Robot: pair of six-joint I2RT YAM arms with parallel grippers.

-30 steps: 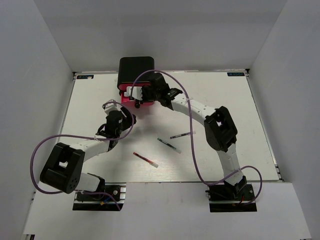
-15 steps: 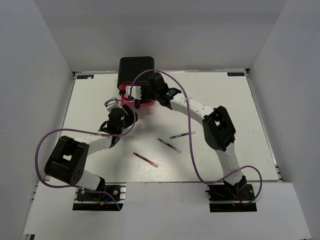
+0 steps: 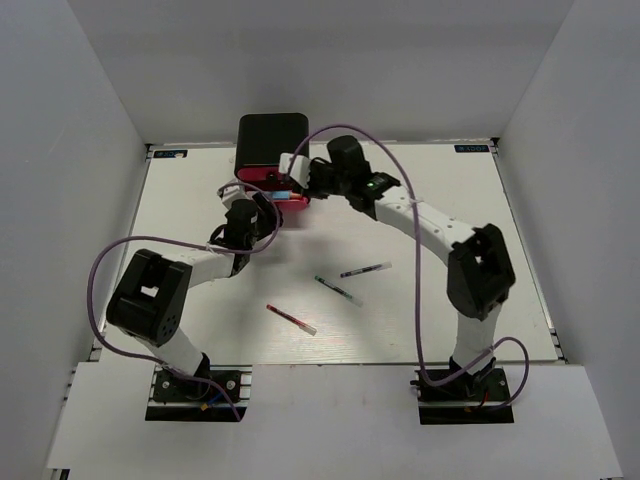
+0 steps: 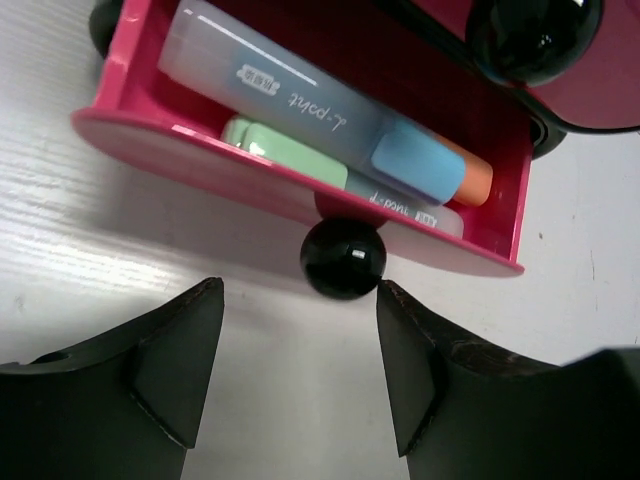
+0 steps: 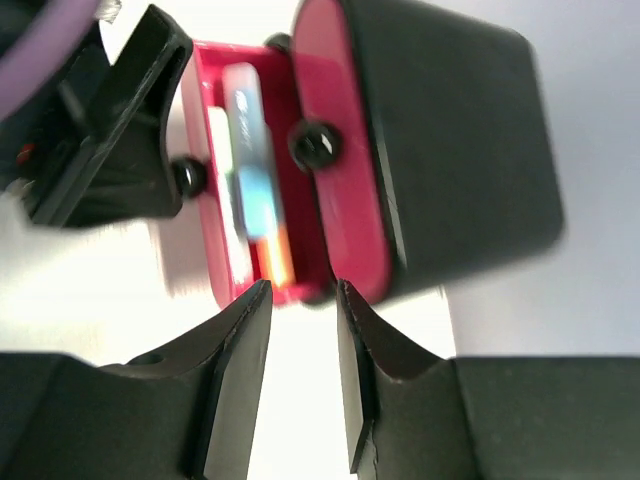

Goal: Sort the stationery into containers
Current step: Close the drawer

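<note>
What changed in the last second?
The right gripper pulled back rightward from over the open drawer, open and empty. The left gripper advanced to the drawer's knob, open, not gripping. The red pen and both dark pens are unmoved.

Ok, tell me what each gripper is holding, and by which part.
Nothing is held. The left gripper is open, its jaws short of the black knob on the open drawer. The right gripper is open and empty, facing that drawer.
</note>
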